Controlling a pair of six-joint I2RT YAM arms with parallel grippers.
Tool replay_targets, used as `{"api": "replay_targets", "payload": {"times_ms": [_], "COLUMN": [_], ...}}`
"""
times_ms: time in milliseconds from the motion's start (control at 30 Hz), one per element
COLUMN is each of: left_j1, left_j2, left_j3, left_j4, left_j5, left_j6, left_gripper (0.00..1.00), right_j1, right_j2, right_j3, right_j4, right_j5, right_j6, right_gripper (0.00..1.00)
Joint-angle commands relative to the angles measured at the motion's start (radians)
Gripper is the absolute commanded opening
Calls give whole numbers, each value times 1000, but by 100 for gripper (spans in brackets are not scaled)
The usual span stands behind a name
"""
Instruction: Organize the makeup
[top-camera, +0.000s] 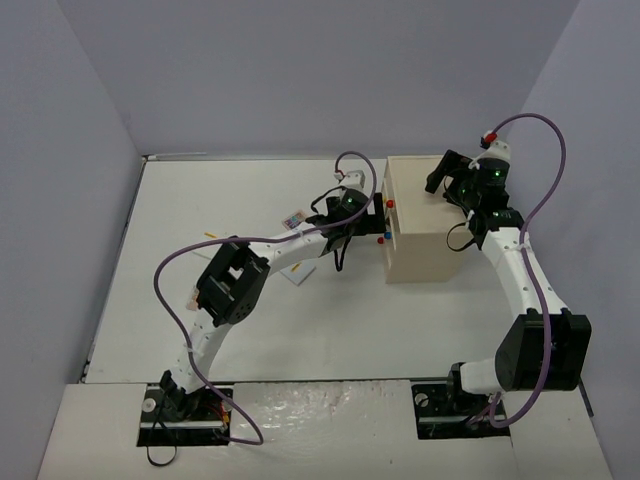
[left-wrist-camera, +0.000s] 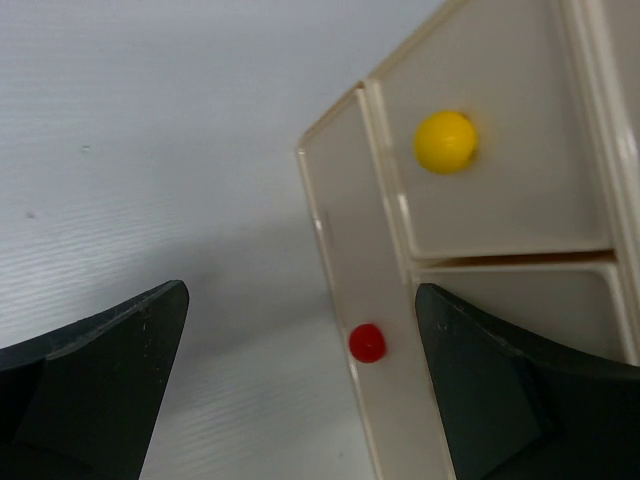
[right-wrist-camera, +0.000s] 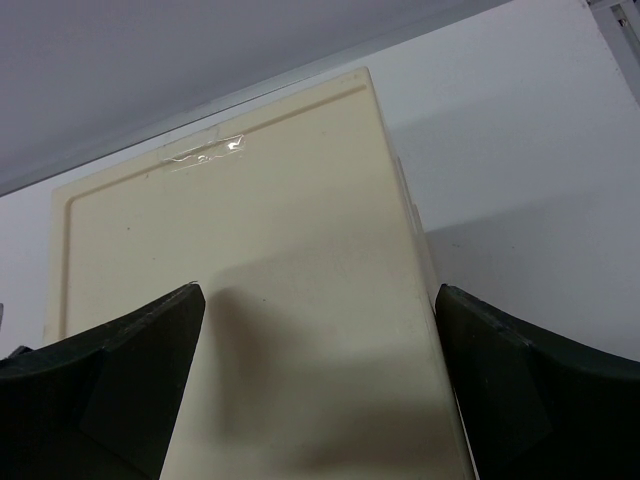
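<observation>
The makeup that shows lies left of the drawer box: a colourful eyeshadow palette (top-camera: 294, 219) and a white card (top-camera: 300, 273), both partly hidden under my left arm. My left gripper (top-camera: 372, 204) stands open at the box's knob face. In the left wrist view, the left gripper (left-wrist-camera: 300, 335) has the red knob (left-wrist-camera: 367, 343) between its spread fingers, touching neither. My right gripper (top-camera: 445, 180) hovers open over the box's far top. In the right wrist view, the right gripper (right-wrist-camera: 320, 335) has only the flat lid between its fingers.
The beige wooden drawer box (top-camera: 425, 225) stands right of centre, drawers shut, with a yellow knob (left-wrist-camera: 446, 141) and a blue knob (top-camera: 386, 239) on its left face. Grey walls close in the white table (top-camera: 200, 200) on three sides. A thin stick (top-camera: 210, 235) lies far left.
</observation>
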Motion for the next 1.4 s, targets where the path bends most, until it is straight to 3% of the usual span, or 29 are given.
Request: {"api": "replay_targets", "payload": {"times_ms": [0, 267, 467, 667, 733, 800, 867, 1100, 1367], "left_j1": [-57, -49, 34, 126, 147, 161, 163, 166, 165], "left_j2": [-55, -99, -275, -381, -393, -385, -360, -190, -56], "left_j3": [81, 34, -180, -308, -353, -375, -396, -364, -309], "left_j4": [169, 124, 131, 140, 156, 199, 260, 490, 604], "left_j5": [107, 104, 91, 237, 284, 352, 414, 641, 723], "left_j6": [-19, 75, 52, 19, 6, -28, -73, -169, -203], "left_gripper": [97, 97, 96, 94, 86, 76, 58, 55, 53], "right_j1": [67, 67, 46, 40, 41, 41, 42, 41, 41], "right_j2": [31, 36, 34, 40, 37, 36, 35, 39, 27], "right_j3": [-3, 11, 46, 56, 49, 46, 43, 39, 39], "right_j4": [6, -1, -39, -57, -56, -53, -50, -48, -50], "right_j5": [-137, -153, -188, -163, -144, -136, -128, -126, -121], "right_j6": [85, 47, -66, -91, -74, -62, -57, -63, -60], "right_gripper": [96, 96, 97, 97, 97, 97, 97, 97, 97]}}
